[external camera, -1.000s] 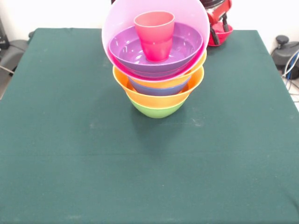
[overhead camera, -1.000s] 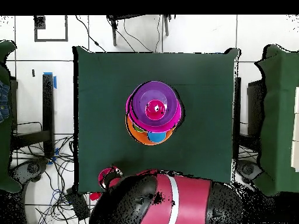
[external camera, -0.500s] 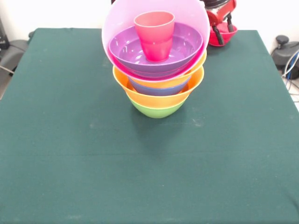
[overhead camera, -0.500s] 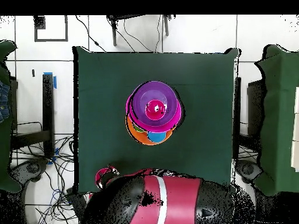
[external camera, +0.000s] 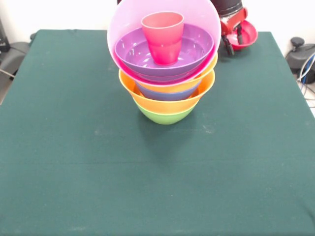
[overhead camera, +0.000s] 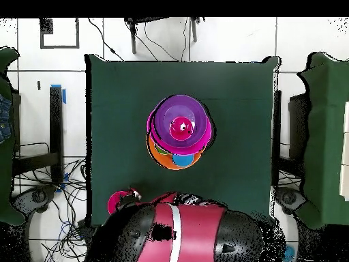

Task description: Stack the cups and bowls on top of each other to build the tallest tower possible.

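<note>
The tower stands mid-table: a green bowl as base, an orange bowl, a blue bowl, a second orange bowl, then a large tilted pink bowl holding the purple bowl. A red cup stands upright in the purple bowl. From above, the tower shows purple and pink over orange. At the table's far right corner my gripper is shut on the rim of the small red bowl, which hangs tilted. The same red bowl shows beside the arm.
The green cloth table spreads wide around the tower. Cables and a black device lie off the right edge. Other green-covered tables flank the table in the overhead view.
My gripper has carried the small red bowl rightward and a little down in the front view, and the bowl now tilts more. The tower has not moved.
</note>
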